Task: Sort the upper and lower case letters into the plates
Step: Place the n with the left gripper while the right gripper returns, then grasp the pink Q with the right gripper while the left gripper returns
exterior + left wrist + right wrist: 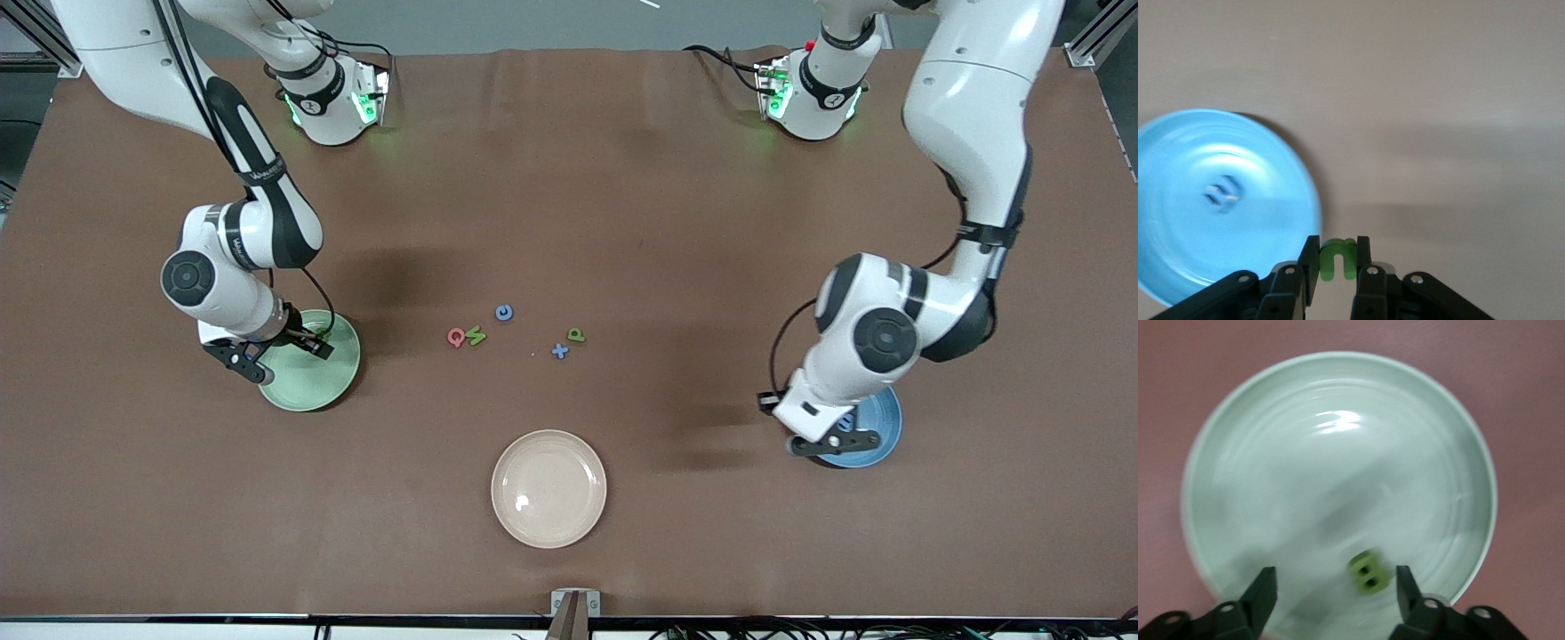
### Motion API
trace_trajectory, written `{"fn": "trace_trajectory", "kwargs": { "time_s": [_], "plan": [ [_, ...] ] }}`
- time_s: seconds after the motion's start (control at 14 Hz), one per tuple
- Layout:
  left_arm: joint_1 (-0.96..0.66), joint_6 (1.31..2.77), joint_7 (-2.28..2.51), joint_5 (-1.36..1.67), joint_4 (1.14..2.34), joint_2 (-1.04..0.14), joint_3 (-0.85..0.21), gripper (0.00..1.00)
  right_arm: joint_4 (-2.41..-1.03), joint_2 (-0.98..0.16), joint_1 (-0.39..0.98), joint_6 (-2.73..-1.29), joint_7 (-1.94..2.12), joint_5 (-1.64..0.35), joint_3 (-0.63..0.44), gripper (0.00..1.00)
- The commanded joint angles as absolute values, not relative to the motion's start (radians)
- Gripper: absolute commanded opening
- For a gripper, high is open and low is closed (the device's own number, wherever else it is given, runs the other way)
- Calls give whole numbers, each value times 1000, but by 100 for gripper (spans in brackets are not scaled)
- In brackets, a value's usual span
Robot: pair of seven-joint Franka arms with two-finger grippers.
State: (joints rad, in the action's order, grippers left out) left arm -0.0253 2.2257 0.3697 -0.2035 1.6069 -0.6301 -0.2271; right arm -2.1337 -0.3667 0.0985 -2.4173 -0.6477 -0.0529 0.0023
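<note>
The cream-beige plate (548, 488) lies nearest the camera, by the middle of the surface's (622, 178) front edge, and looks bare; it has no part in the sorting.

Toward the right arm's end, the mint green plate (313, 373) holds a small green letter (1365, 571). The right hand (283, 354) hangs just over this plate with its fingers (1262, 590) spread apart and nothing between them, the green letter lying in the plate below the gap, so that drop looks finished.

In the middle of the surface five letters wait unsorted: a pink-red letter (456, 337) touching a green letter (476, 336), a blue round letter (504, 312) just farther from the camera, then a blue cross-shaped letter (559, 351) beside a green "P" (576, 335).

Toward the left arm's end, the blue plate (876, 431) already carries one small blue letter (1223, 193). The left hand (833, 442) is over that plate's rim, clamped on a green arch-shaped letter (1337, 259) not yet let go.

By my count, two letters are placed, one is about to be, and five remain.
</note>
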Motion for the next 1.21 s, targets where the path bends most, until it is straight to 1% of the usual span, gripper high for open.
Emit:
{"fn": "trace_trajectory", "kwargs": {
  "time_s": [0.0, 0.07, 0.14, 0.21, 0.28, 0.36, 0.57, 0.64, 0.78, 0.93, 1.14],
  "plan": [
    [41, 2230, 276, -213, 1632, -643, -236, 9, -2080, -351, 145, -2353, -776, -104, 35, 100],
    [52, 2230, 269, -212, 1634, -650, -236, 13, -2076, -353, 185, -2362, -823, -106, 35, 100],
    [60, 2230, 265, -213, 1646, -652, -235, 22, -2074, -356, 214, -2382, -874, -106, 35, 100],
    [64, 2232, 262, -215, 1658, -650, -235, 40, -2074, -360, 250, -2410, -934, -107, 35, 100],
    [74, 2232, 262, -215, 1661, -649, -235, 74, -2075, -367, 293, -2434, -990, -107, 34, 100],
    [83, 2226, 258, -215, 1661, -643, -236, 99, -2074, -383, 326, -2462, -1053, -107, 34, 100],
    [29, 2211, 339, -212, 1657, -617, -242, 100, -2074, -434, 394, -2546, -1158, -107, 34, 100],
    [15, 2192, 389, -207, 1655, -612, -259, 100, -2074, -452, 414, -2574, -1184, -106, 34, 100],
    [3, 2175, 516, -206, 1657, -603, -337, 100, -2071, -483, 434, -2608, -1221, -106, 32, 99],
    [-34, 2180, 711, -209, 1655, -612, -409, 100, -2065, -506, 454, -2615, -1227, -106, 32, 94],
    [-152, 2192, 941, -212, 1651, -615, -416, 100, -2060, -515, 460, -2614, -1227, -104, 32, 83]
  ]
}}
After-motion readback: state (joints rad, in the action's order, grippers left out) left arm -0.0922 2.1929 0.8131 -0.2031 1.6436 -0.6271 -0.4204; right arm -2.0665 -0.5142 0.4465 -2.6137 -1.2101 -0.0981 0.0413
